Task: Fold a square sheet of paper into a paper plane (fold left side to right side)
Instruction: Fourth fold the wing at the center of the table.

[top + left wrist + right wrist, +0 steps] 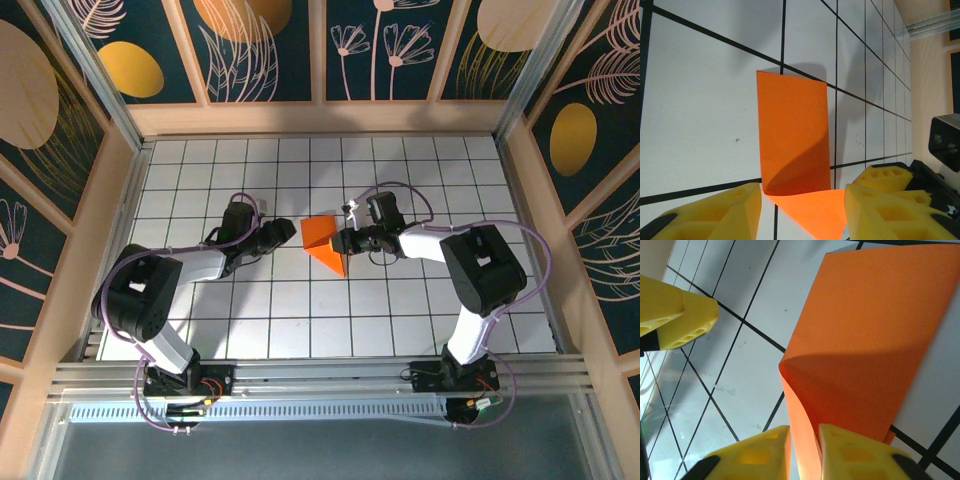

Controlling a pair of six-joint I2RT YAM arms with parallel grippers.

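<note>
- Yellow fingers (pixel 860 452) of the right gripper (pixel 804 435) sit closest in its wrist view. They are drawn near together, with a raised curl of the square sheet of paper (pixel 870 325) pinched between them.
- Seen from above, the bright orange sheet lies near the middle of the surface (pixel 290 320), between the two arms. It reads as a folded, pointed shape, part of it flat and part lifted.
- The white surface is ruled with a black grid, and the sheet lies across several of its lines.
- The left gripper (pixel 802 192) is open. Its fingers are spread wide on either side of the sheet's near corner, low over the surface and grasping nothing.
- As I read it, the right gripper holds the lifted flap so it can be carried across for the fold. The left one waits open at the opposite edge, probably to steady or press the paper.
- The work seems to be at an early fold, with the narrow dart shape not yet formed.
</note>
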